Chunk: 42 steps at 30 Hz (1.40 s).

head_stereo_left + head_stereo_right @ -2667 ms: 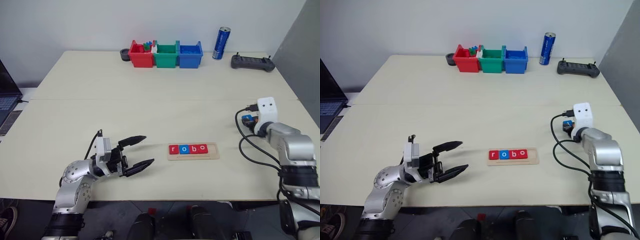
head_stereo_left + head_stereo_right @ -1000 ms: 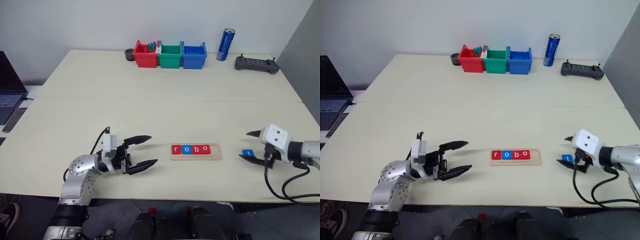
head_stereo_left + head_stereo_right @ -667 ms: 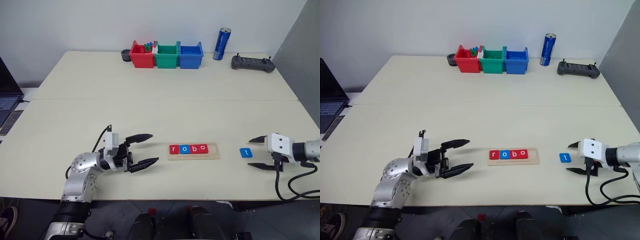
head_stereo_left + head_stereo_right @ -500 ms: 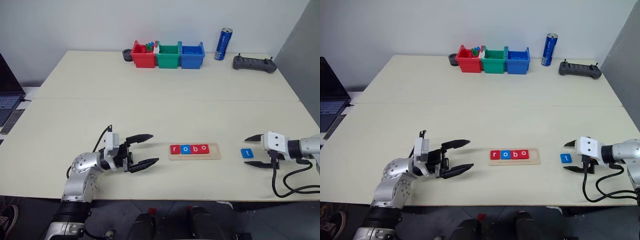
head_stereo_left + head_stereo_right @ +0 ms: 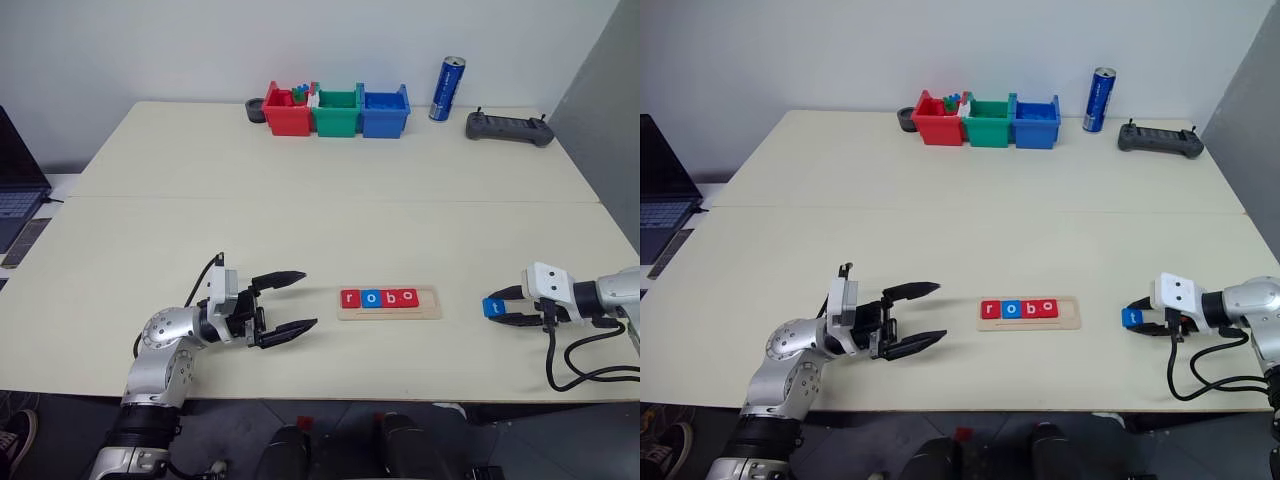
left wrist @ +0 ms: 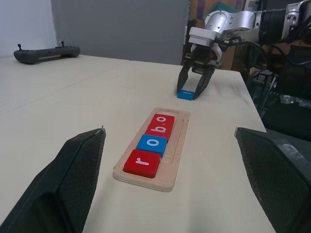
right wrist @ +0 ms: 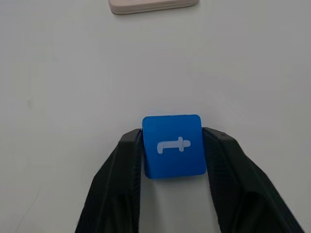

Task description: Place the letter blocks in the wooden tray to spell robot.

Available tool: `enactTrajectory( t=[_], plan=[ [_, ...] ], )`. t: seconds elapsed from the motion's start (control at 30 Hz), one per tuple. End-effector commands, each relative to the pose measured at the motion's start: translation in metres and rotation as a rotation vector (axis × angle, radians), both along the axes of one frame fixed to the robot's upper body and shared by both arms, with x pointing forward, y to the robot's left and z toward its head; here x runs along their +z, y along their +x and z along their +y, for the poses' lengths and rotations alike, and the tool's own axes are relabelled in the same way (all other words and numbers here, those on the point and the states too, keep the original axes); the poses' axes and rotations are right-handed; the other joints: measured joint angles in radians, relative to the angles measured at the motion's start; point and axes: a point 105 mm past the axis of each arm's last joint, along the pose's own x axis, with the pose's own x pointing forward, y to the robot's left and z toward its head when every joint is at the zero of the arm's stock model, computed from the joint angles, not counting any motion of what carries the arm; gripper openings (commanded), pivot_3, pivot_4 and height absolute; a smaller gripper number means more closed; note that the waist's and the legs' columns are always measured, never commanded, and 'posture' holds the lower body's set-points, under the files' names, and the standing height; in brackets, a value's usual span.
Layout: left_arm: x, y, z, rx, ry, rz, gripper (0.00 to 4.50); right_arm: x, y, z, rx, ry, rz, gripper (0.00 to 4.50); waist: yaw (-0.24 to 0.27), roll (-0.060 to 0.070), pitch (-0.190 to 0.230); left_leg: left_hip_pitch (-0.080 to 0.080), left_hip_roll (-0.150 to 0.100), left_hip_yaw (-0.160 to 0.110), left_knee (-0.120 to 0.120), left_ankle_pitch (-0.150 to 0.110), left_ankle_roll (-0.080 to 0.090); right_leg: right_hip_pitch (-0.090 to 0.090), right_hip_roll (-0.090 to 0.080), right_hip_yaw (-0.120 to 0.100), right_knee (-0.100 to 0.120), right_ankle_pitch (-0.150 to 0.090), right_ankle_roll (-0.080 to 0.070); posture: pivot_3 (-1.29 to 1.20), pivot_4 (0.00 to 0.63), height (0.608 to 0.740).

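Observation:
The wooden tray point(image 5: 428, 300) lies near the table's front edge, holding several letter blocks point(image 5: 378, 297) in a row: red r, blue o, red b, red o. Its right end is bare. To its right, a blue t block point(image 5: 490, 307) rests on the table, with my right gripper point(image 5: 499, 308) shut on it. In the right wrist view both black fingers point(image 7: 119, 170) press the sides of the t block point(image 7: 173, 145). Left of the tray, my left gripper point(image 5: 308, 298) stands open, pointing toward it and holding nothing.
Red, green and blue bins point(image 5: 335, 110) stand at the table's far edge, with a small black round object point(image 5: 254, 108) to their left. A blue can point(image 5: 443, 88) and a black controller point(image 5: 508, 127) sit to their right. A laptop point(image 5: 12, 185) is off the left edge.
My right gripper has come down around the blue t block and closed its fingers onto it. The left gripper has not moved.

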Motion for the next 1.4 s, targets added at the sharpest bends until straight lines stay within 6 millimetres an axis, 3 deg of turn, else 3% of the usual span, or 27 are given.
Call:
enactTrajectory(
  t=[0.03,0.27,0.53,0.83,1.4],
  plan=[
    [0.007,-0.002,0.001,-0.001,-0.003,-0.037,4.50,0.016,0.009,0.005,0.000,0.019,-0.062,1.48,0.000,0.000,0.000,0.000,0.000,0.000,0.000,0.000,0.000,0.000,0.000,0.000,0.000,0.000,0.000,0.00,0.150,0.740],
    [0.008,-0.001,-0.001,-0.004,-0.009,-0.042,4.50,0.036,0.013,0.040,0.042,0.119,-0.103,1.48,0.000,0.000,0.000,0.000,0.000,0.000,0.000,0.000,0.000,0.000,0.000,0.000,0.000,0.000,0.000,0.00,0.150,0.740],
    [0.008,-0.001,-0.001,-0.007,-0.006,-0.044,4.50,0.034,0.011,0.080,0.118,0.170,-0.107,1.48,0.002,0.000,0.000,-0.001,0.000,-0.001,0.000,0.000,0.000,0.000,0.000,-0.001,0.000,0.000,0.000,0.00,0.150,0.740],
    [0.008,-0.003,-0.001,-0.004,-0.004,-0.043,4.50,0.021,0.013,0.094,0.160,0.133,-0.115,1.48,0.001,0.000,0.000,-0.001,0.000,-0.001,0.000,0.000,0.000,0.000,0.000,-0.001,0.000,0.000,0.000,0.00,0.150,0.740],
    [0.008,-0.005,0.001,0.016,-0.002,-0.042,4.50,0.015,0.019,0.095,0.216,0.066,-0.117,1.48,0.001,0.000,0.000,-0.001,0.000,-0.002,0.000,0.000,0.000,-0.001,0.000,-0.001,0.000,0.000,0.000,0.00,0.150,0.740]
  ],
)
